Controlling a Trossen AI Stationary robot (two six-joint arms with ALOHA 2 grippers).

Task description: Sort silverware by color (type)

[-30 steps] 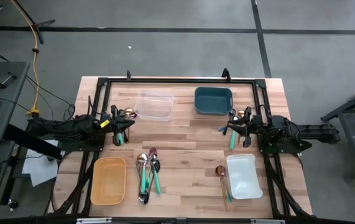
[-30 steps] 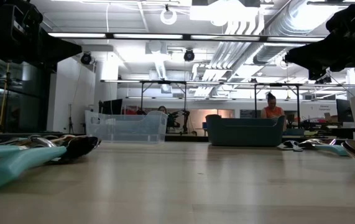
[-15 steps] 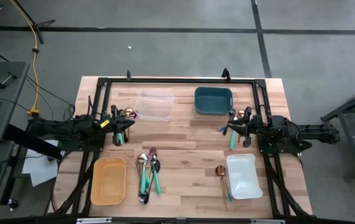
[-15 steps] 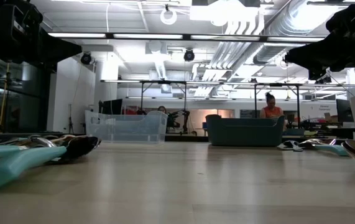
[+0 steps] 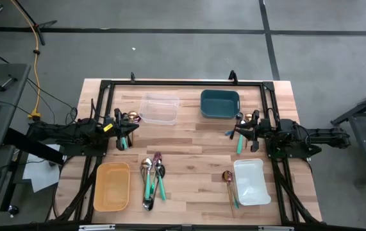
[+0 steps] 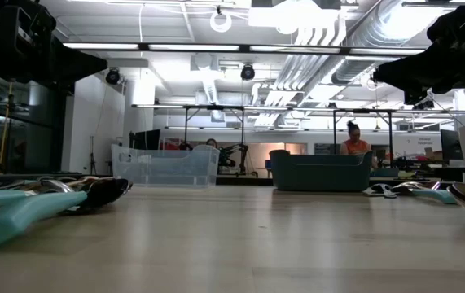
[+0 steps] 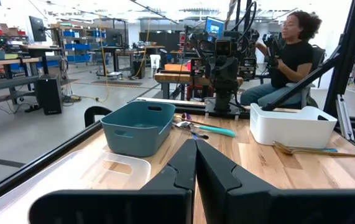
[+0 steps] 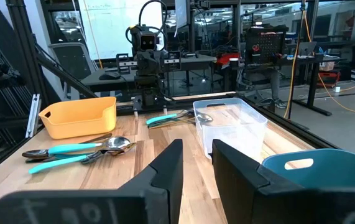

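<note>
The silverware lies in four groups. A pile of teal-handled, silver and dark pieces sits flat on the wood beside the orange container. A gold and pink spoon lies next to the white container. A teal-handled piece lies below my right gripper. My left gripper hovers shut at the table's left side. My right gripper hovers at the right side, its fingers a little apart. Neither holds anything.
An orange container is near left, a white one near right, a clear one far left of centre and a teal one far right of centre. A black frame rims the table. A seated person is beyond it.
</note>
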